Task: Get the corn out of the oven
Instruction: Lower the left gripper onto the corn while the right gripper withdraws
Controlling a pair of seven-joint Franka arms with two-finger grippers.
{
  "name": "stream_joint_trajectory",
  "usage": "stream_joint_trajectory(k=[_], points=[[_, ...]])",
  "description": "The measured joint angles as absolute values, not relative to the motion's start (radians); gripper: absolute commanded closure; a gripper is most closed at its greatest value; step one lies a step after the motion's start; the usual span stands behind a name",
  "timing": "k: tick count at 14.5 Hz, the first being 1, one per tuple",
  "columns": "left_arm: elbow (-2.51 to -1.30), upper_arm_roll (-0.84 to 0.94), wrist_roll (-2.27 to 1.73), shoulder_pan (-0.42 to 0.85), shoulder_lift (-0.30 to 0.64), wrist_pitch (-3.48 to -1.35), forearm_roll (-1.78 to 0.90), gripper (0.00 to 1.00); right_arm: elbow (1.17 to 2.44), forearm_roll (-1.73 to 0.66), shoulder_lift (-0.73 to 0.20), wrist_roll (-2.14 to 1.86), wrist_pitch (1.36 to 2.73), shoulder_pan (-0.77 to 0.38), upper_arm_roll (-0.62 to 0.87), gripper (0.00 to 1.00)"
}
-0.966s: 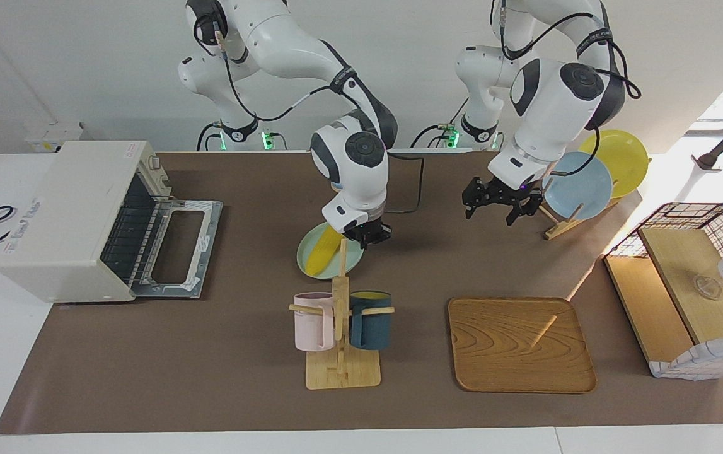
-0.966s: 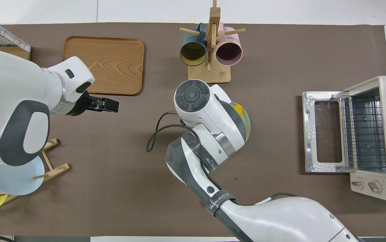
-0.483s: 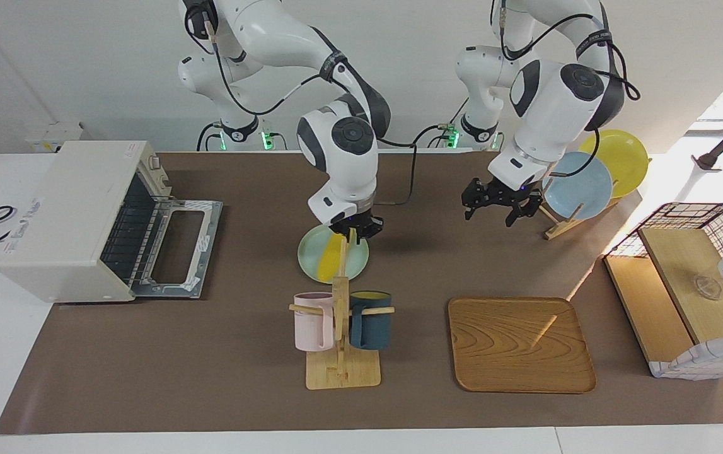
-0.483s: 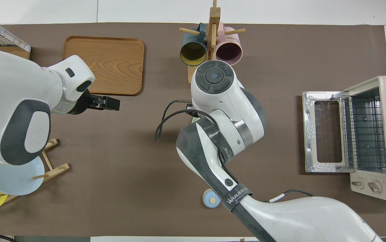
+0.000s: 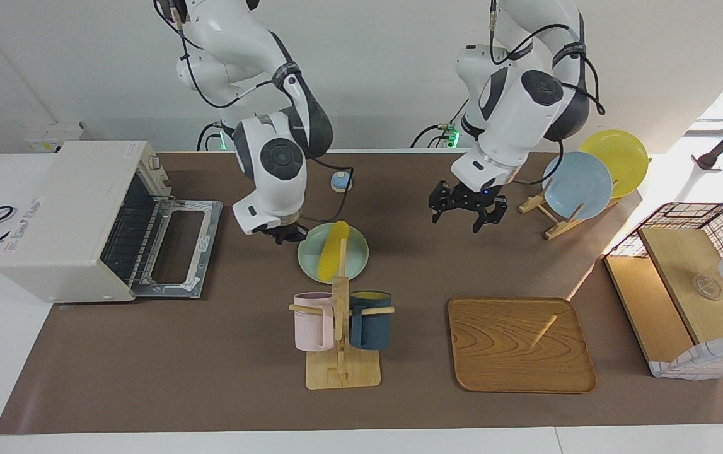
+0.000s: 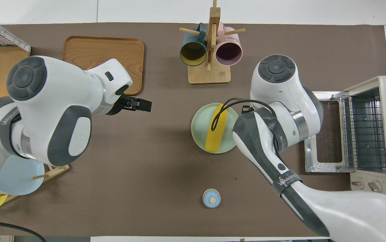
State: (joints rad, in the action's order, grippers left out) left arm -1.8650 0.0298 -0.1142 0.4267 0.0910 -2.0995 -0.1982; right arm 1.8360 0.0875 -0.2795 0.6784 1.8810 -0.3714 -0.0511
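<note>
Close to the robots, a little blue button [image 6: 211, 198] sits alone on the brown table [image 6: 139, 188].

A bit farther out, in the middle of the table, a pale green plate [image 6: 201, 119] lies flat. The corn [image 6: 217, 127] lies across it. It is out of the oven and nothing is holding it.

The right gripper [image 5: 285, 235] hangs low over the table, just beside the plate, between the plate and the oven. Its fingertips are pressed together and there is nothing in them.

The oven [image 5: 65, 214] stands at the right arm's end of the table. Its door [image 5: 178, 246] is flat down and open, so you can see the wire rack inside (no food shows on the rack).

The left gripper [image 5: 467, 213] is up in the air over bare table, toward the left arm's end. Its fingers are spread wide and they hold nothing.

A wooden plate rack [image 5: 553, 221] stands near that end with a light blue plate [image 5: 577, 185] and a yellow plate [image 5: 619, 161] leaning in it.

Farther from the robots than the green plate is a wooden mug stand [image 6: 209, 72]. A dark blue mug [image 6: 193, 53] and a pink mug [image 6: 228, 52] hang on it, side by side.

A wooden tray [image 6: 78, 50] lies flat toward the left arm's end, about as far out as the mug stand.
</note>
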Motion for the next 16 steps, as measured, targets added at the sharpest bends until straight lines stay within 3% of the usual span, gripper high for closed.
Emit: stream_joint_trajectory(k=[4,7,16], points=[[-1.795,0.032,-0.166,0.561,0.191,-2.138,-0.199,0.0,2.009,0.101,-0.247,0.637,2.025,-0.219,-0.052,1.0],[-1.785,0.032,-0.171,0.655,0.247,-2.177,-0.199,0.0,2.097,0.119,-0.234,0.631,2.101,-0.189,-0.052,1.0],[-1.664,0.031,-0.177,0.779,0.449,-2.221,-0.176,0.0,2.114,0.276,-0.225,0.599,2.075,-0.164,-0.041,1.0]])
